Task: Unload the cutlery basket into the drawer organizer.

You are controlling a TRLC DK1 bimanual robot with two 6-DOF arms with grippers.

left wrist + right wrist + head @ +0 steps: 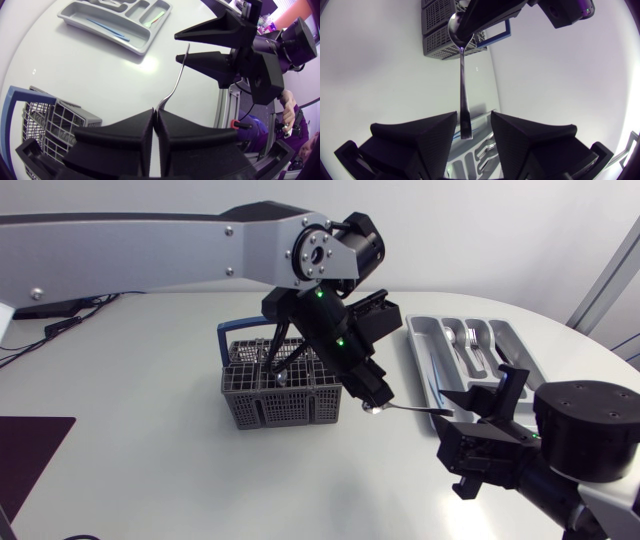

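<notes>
Head view, clock bearings.

- Cutlery basket [262, 395], dark grey with a blue handle, stands left of table centre. The left arm crosses over it.
- Left gripper [372, 402] is just past the basket's 3 o'clock wall. Its fingers are pinched tight on the bowl of a spoon [410, 409].
- The spoon is held level above the table. Its long axis runs from the left gripper toward 3 o'clock, handle leading.
- Right gripper [465, 420] sits at the handle's far end. In its own wrist view the handle tip lies between the fingers [420, 137], with a gap showing on each side, so it is spread and gripping nothing.
- Drawer organizer [428, 358] lies near 12 o'clock from the right gripper, with cutlery already in its middle slots.

Judgement: a handover. The right arm is nearer the organizer and needs to close across the handle.
</notes>
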